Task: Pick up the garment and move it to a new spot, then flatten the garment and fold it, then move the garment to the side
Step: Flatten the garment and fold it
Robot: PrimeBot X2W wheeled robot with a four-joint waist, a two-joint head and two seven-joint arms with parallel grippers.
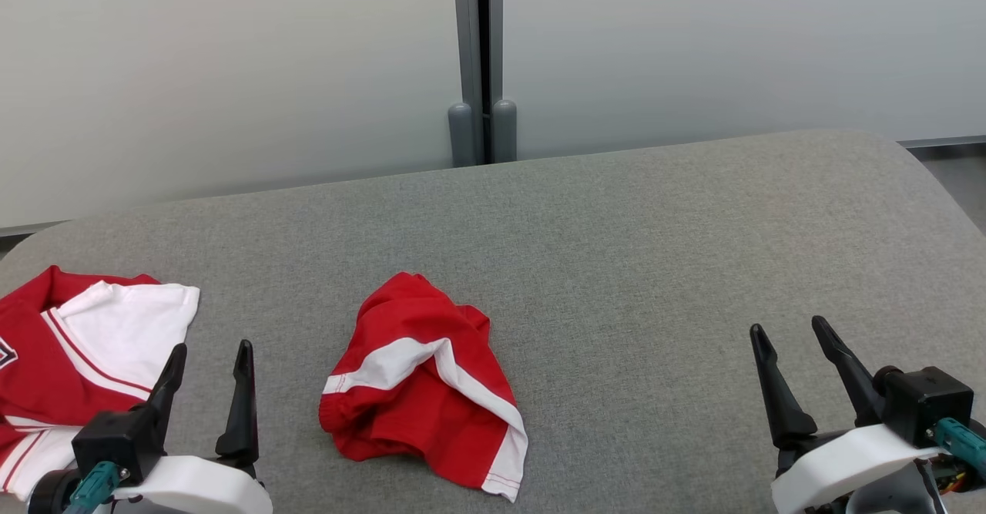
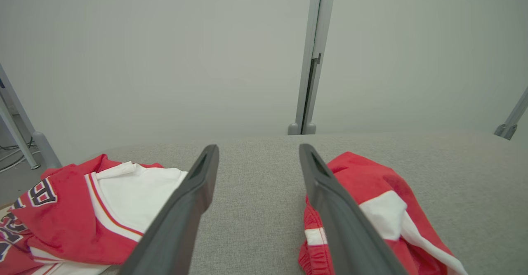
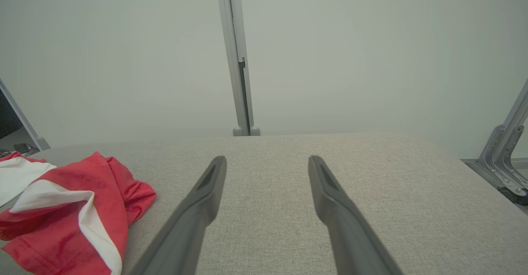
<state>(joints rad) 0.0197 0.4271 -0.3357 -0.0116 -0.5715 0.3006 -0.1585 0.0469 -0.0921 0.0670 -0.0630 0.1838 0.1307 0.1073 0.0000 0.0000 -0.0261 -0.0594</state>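
Head view has both my claws spread wide and holding nothing: my left claw and my right claw hover well above the grey padded table. I judge the step in hand to be the first pick-up. The garment, crumpled red shorts with a white stripe, lies just to the right of my left claw, level with its fingertips and apart from them. It sits well to the left of my right claw. To do this well, I should swing the left claw rightward and come down on a raised fold rather than the flat hem. Then I close firmly and lift straight up. A red-and-white jersey lies just left of my left claw, and I must not snag it.
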